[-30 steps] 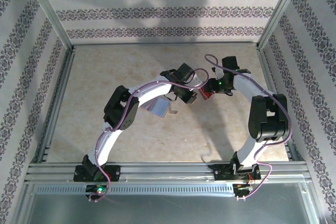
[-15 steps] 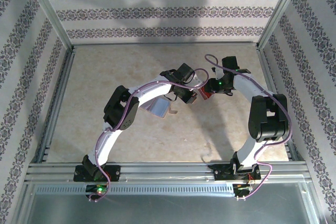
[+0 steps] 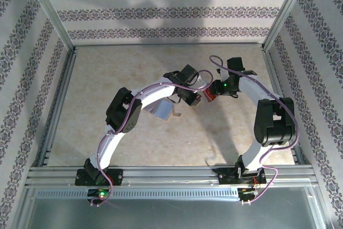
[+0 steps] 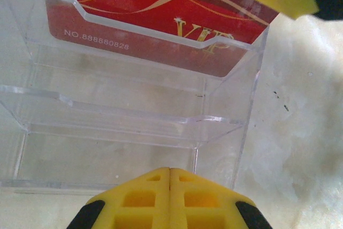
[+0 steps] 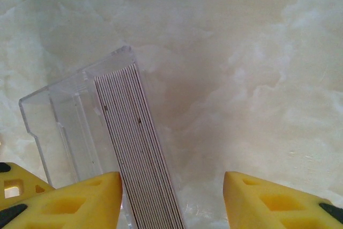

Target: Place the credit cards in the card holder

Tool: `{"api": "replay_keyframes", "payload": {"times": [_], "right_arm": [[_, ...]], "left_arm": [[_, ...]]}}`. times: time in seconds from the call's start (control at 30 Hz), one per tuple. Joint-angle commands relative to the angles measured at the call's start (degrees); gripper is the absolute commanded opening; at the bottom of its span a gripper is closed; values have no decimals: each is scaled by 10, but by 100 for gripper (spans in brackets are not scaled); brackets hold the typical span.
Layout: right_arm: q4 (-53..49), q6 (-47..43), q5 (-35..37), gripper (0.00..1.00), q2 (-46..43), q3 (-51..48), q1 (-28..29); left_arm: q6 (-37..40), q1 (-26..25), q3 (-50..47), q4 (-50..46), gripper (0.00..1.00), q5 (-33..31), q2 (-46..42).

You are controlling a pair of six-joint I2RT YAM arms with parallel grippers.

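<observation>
Near the middle of the pale marbled table [image 3: 107, 73] stands a clear plastic stepped stand [image 4: 134, 127]. Its rear tier holds thin red credit cards [image 4: 161, 20] with gold "VIP" lettering, which the right wrist view shows edge-on as a stack. The left hand [image 4: 170, 172] is clenched on nothing, fingers pressed together just before the stand. The right hand [image 5: 171, 181] is released: one finger sits just beside the stack, the other apart from it. A small tan card holder with pale bluish sleeves [image 3: 163, 111] lies beside the left arm, near the table's middle.
</observation>
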Motion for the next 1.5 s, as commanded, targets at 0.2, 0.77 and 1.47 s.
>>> {"api": "replay_keyframes", "payload": {"times": [0.2, 0.77, 1.47], "right_arm": [[-7, -9, -20, 53, -14, 6, -6], [-25, -17, 8, 54, 9, 18, 1], [-28, -20, 8, 50, -22, 11, -3]], "left_arm": [[5, 2, -25, -19, 0, -16, 28], [6, 2, -23, -18, 0, -18, 30], [7, 2, -23, -19, 0, -19, 31]]}}
